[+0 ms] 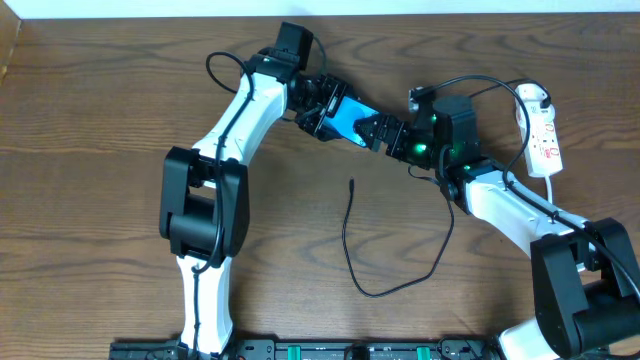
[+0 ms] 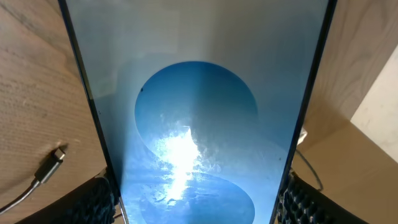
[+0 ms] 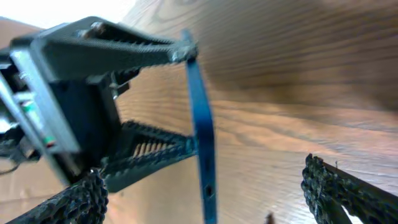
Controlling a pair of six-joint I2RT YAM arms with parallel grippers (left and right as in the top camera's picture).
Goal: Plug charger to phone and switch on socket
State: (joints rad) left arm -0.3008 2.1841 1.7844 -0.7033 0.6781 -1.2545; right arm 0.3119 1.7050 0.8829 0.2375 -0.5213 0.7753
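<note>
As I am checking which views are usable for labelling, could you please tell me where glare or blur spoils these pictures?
Left wrist view: a white glare patch washes out the lower middle of the phone screen, though the charger plug tip beside it is clear. Right wrist view: the table grain is smeared and soft. Overhead view: sharp, evenly lit.

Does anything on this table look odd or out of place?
The phone is not lying flat: the left claw grips its sides, holding it up at a tilt. The charger lies loose on the table, its plug tip in nothing. Nothing looks broken or spilled.
</note>
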